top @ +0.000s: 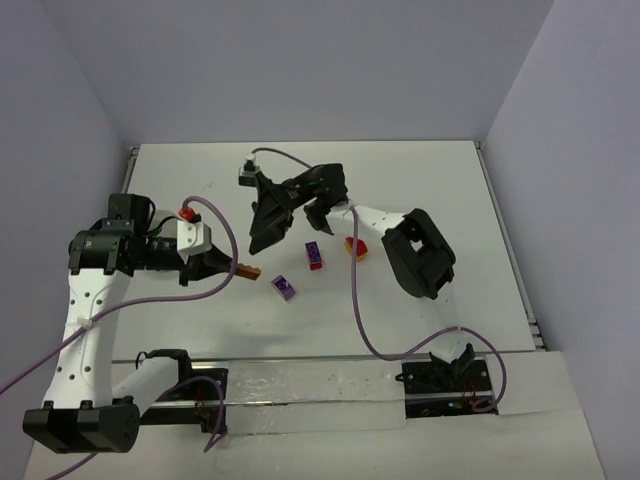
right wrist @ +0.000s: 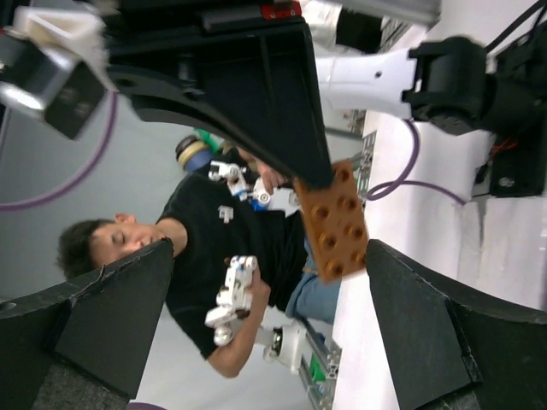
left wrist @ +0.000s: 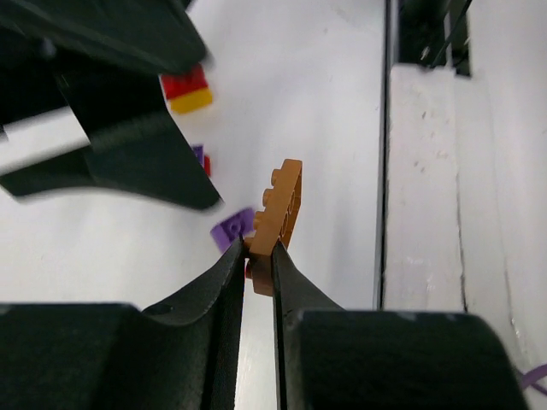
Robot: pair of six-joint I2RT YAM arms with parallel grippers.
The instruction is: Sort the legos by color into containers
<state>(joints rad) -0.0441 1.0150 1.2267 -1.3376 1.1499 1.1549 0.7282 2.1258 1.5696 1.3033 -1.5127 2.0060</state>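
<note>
My left pincer [left wrist: 259, 248] nips the orange brick [left wrist: 282, 213] by its edge, my right pincer [right wrist: 269, 248] gaping wide nearby, so the left alone bears it, I judge.

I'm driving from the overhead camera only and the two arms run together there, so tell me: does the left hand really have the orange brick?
Observer: Yes. The left wrist view shows the left hand pinching the orange brick by one end, with both fingers against it.
Operator: Is the right hand gripping it too?
Observer: No. In the right wrist view the right hand stands wide open. Its fingers are spread to either side of the brick, not clamped on it.
</note>
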